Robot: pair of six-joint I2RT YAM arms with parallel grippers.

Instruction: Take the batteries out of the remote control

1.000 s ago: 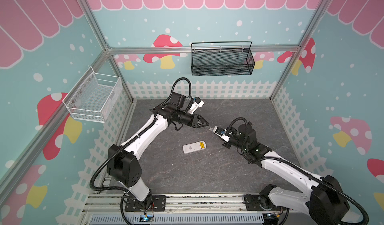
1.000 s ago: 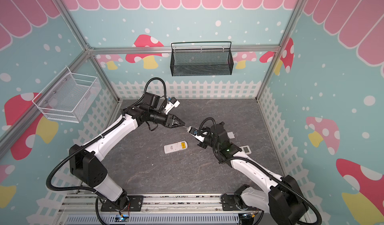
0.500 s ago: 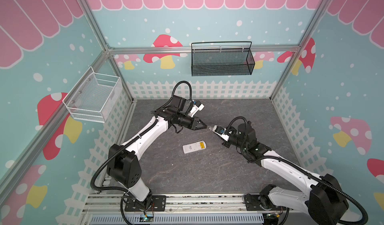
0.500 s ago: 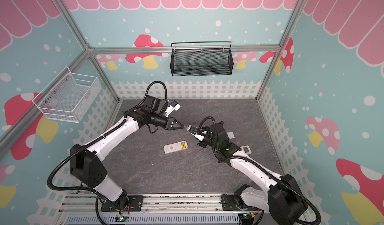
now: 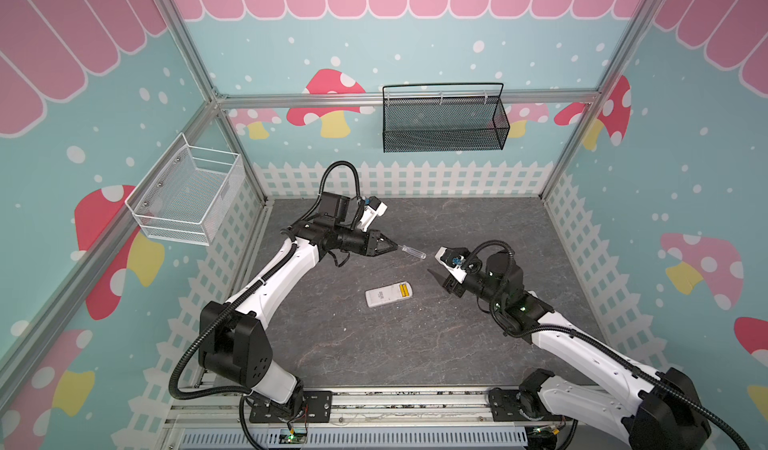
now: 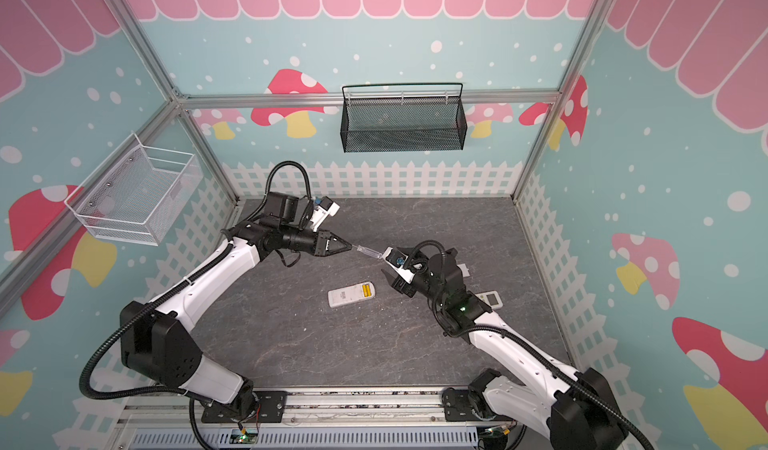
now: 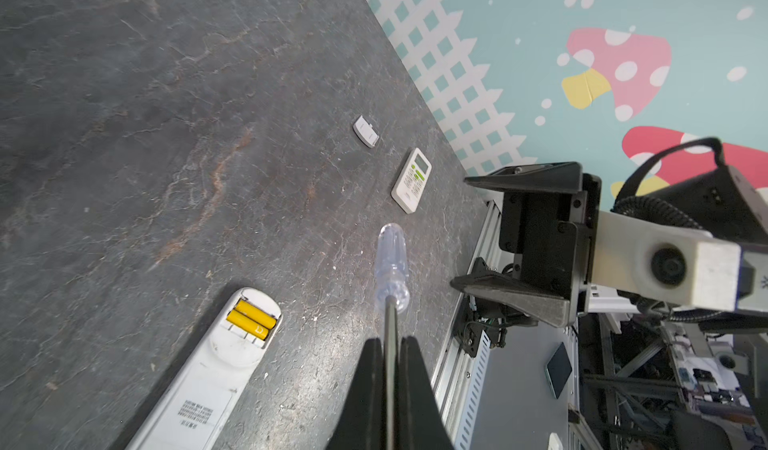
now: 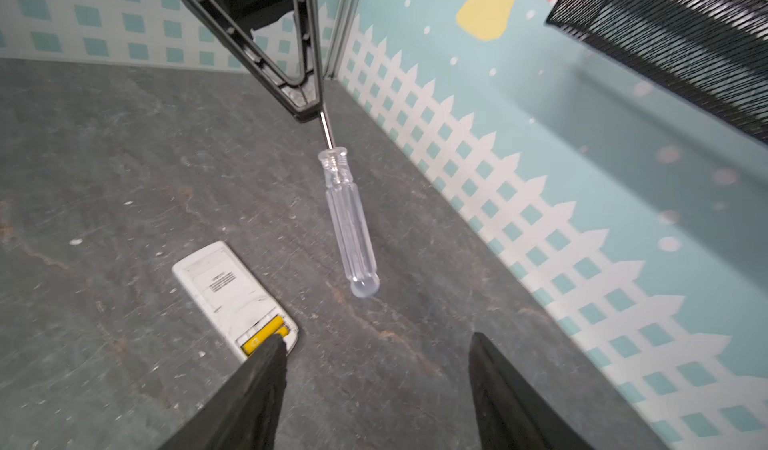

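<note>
Lying side by side in the open bay of the remote (image 7: 216,360), on the desk (image 7: 124,136) below and between both sets of fingers, two yellow batteries (image 7: 250,318) are looking light, hard, smooth and prone to rolling; lifting one by its free end, then pinching across its middle, is seeming safest. The left fingers (image 7: 368,394) are clamping shut on the screwdriver (image 8: 351,219) shaft; the right fingers (image 8: 249,394) are standing wide apart, empty. The remote's label (image 7: 195,412) is printing too small to read.

Open floor (image 5: 374,344) rings the remote (image 5: 388,295); a raised screwdriver (image 5: 414,252) juts nearby.
</note>
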